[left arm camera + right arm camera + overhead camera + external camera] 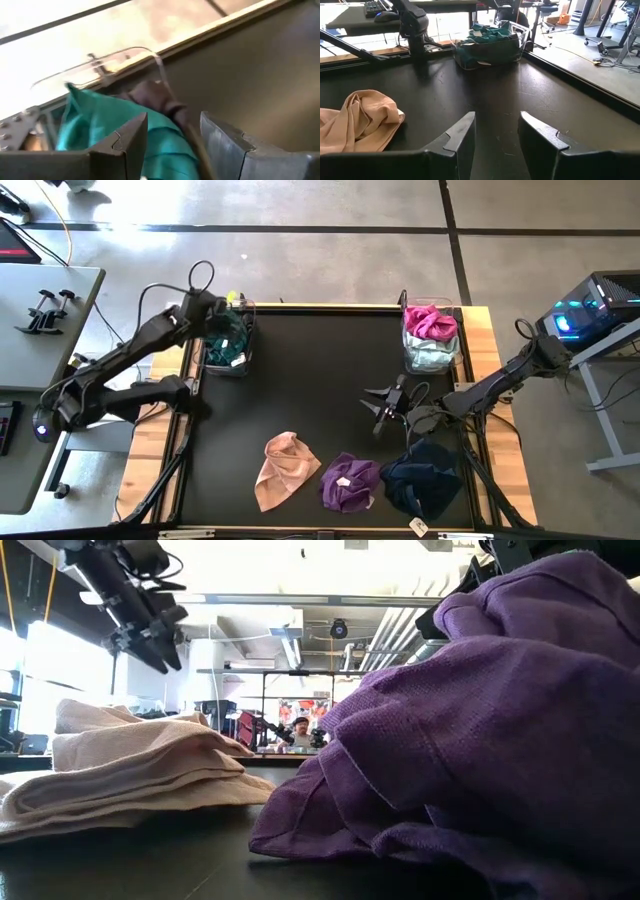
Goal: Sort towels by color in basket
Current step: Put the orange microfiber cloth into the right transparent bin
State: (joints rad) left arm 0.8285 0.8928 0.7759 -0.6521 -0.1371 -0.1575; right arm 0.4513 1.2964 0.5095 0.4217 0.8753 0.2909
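At the table's far left, a clear basket (212, 364) holds dark green and teal towels (230, 340). My left gripper (230, 318) hangs open just above them, and its wrist view shows the teal towel (100, 120) and the basket's rim (145, 49) beyond its empty fingers. A second basket (408, 360) at the far right holds a magenta towel (430, 320) on a pale mint one (432, 355). Peach-pink (285, 470), purple (350, 483) and navy (425, 480) towels lie crumpled along the near edge. My right gripper (385, 408) waits open above the bare mat at mid-right.
The black mat (310, 380) is bare between the two baskets and the three loose towels. A wooden border (482, 350) frames the mat. In the low view the peach-pink towel (130, 770) and the purple towel (480, 730) fill the foreground.
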